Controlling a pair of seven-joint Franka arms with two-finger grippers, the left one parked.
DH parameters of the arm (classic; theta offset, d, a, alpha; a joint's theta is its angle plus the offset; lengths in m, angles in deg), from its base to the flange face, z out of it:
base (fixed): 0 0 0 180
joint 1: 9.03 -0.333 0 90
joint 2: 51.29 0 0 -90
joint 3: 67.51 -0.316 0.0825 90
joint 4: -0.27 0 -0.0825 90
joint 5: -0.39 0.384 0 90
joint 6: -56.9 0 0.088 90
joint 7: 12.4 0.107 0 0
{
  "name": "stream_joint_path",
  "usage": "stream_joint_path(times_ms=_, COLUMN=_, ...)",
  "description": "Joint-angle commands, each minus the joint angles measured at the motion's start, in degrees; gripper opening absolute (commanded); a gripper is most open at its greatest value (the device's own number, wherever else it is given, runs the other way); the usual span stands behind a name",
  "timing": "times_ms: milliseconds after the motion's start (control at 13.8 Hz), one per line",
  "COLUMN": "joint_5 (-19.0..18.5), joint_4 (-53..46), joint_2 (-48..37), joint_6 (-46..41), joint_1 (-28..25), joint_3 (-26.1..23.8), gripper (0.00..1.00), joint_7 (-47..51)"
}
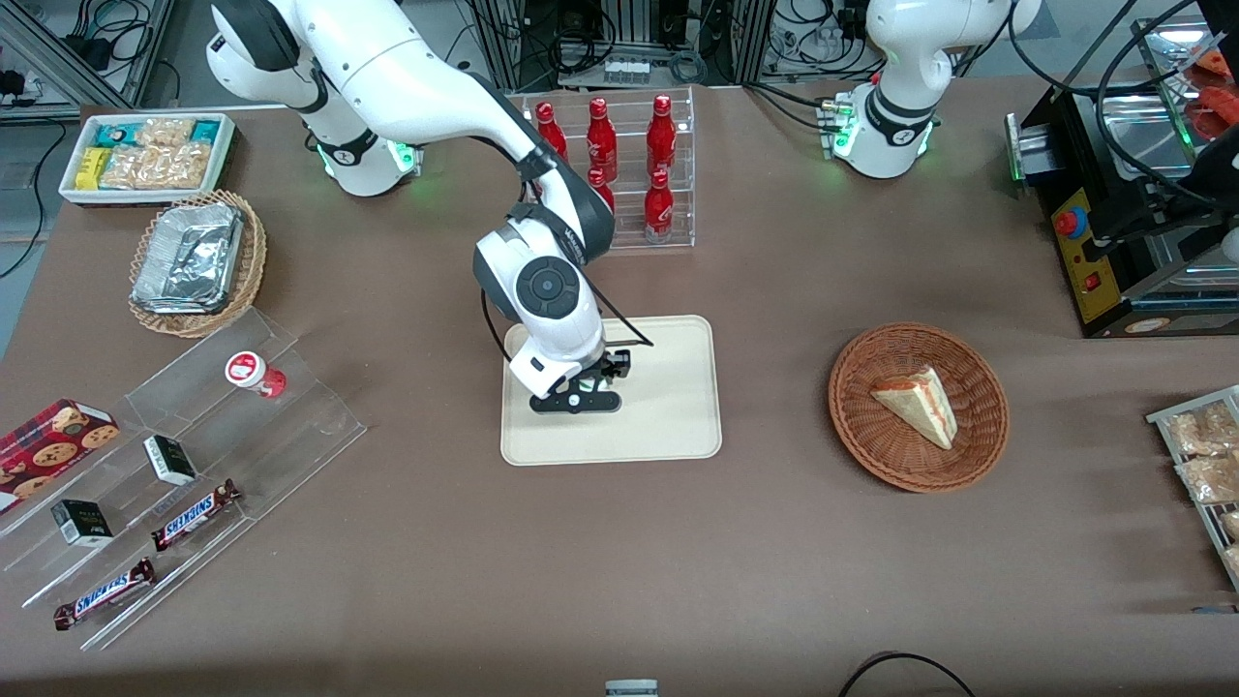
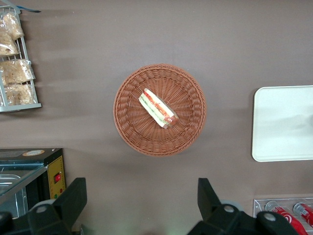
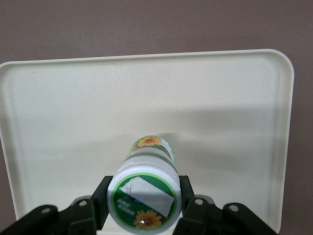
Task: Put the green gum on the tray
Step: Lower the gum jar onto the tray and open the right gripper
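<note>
I log the gripper (image 3: 144,205) low over the tray (image 3: 234,98), fingers (image 3: 100,198) pinching the green gum (image 3: 145,188) at its white lid; canister upright, base on or just above the tray; red canister (image 1: 254,374) on the acrylic rack (image 1: 290,426).

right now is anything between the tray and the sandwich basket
No. In the front view only bare brown table lies between the tray and the basket; the gripper holds the green gum over the tray.
</note>
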Motion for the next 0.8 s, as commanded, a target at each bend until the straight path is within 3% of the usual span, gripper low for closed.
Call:
stream_joint_path(times_ms=0, joint_5=1.72, joint_4=-2.17, joint_2=2.35, joint_6=1.48, joint_1=-0.74, joint_3=0.47, gripper=0.00, joint_7=0.56)
stream_joint_path(times_ms=653, joint_5=1.54, joint_4=-2.17, joint_2=4.64, joint_6=3.51, joint_1=-2.06, joint_3=0.56, gripper=0.00, joint_7=1.09)
stream_joint_path(times_ms=725, joint_5=1.46, joint_4=-2.17, joint_2=4.82, joint_6=3.51, joint_1=-2.06, joint_3=0.56, gripper=0.04, joint_7=0.91)
